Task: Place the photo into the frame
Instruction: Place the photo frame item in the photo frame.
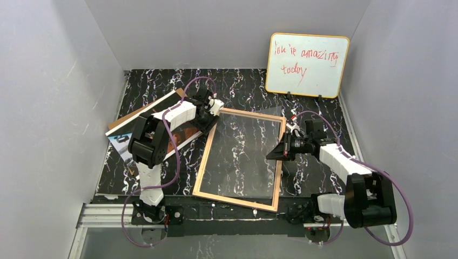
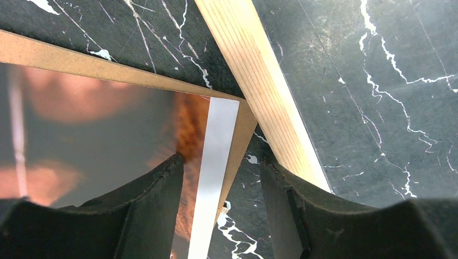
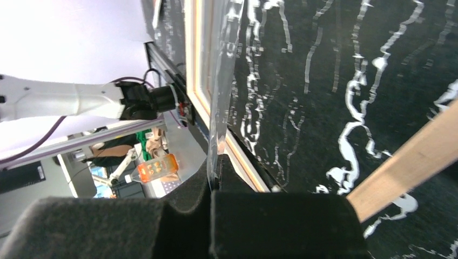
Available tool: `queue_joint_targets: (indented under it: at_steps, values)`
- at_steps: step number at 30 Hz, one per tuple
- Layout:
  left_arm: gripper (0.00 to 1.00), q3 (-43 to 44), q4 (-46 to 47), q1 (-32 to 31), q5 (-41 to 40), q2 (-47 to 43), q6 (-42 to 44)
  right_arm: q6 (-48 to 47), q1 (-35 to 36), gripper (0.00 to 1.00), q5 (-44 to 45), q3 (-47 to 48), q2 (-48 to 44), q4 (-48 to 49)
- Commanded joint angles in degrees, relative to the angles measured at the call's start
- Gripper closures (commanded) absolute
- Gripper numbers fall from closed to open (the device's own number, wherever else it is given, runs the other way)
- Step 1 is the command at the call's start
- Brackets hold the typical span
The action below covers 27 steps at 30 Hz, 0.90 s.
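Risks:
- Right hand (image 1: 276, 151), clamped on edge of clear pane (image 1: 243, 154) at centre right, seems to hold pane tilted up off frame (image 1: 203, 167). Pinch is thin, so pane could slip, drop back or flex.
- Left hand (image 2: 221, 178) half-spread, gripping nothing, straddles corner of photo (image 2: 97, 135).
- Photo lies centre left on backing board (image 2: 54, 54), just beside frame's upper-left corner.
- Closing there may catch board along with print, or crease glossy border.

Hidden:
- Most of photo under left arm.
- Pane's lift height unclear.
- Cannot tell whether photo sits loose on board.
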Motion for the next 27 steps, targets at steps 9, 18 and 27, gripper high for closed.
queue_joint_targets:
  at_steps: [9,18,27]
  values:
    - [0.48,-4.5,-0.8,-0.9,5.1,6.2,-0.9,-7.4,0.6,0.99,6.9,5.1,9.0,-11.2]
    - [0.48,-5.1,0.0,-0.9,5.6,5.5,0.1,-7.4,1.7,0.99,8.6,6.0,13.5,-11.1]
    - [0.48,-5.6,1.3,-0.9,6.1,5.8,0.1,-8.1,2.2,0.99,9.7,6.6,16.7,-12.2]
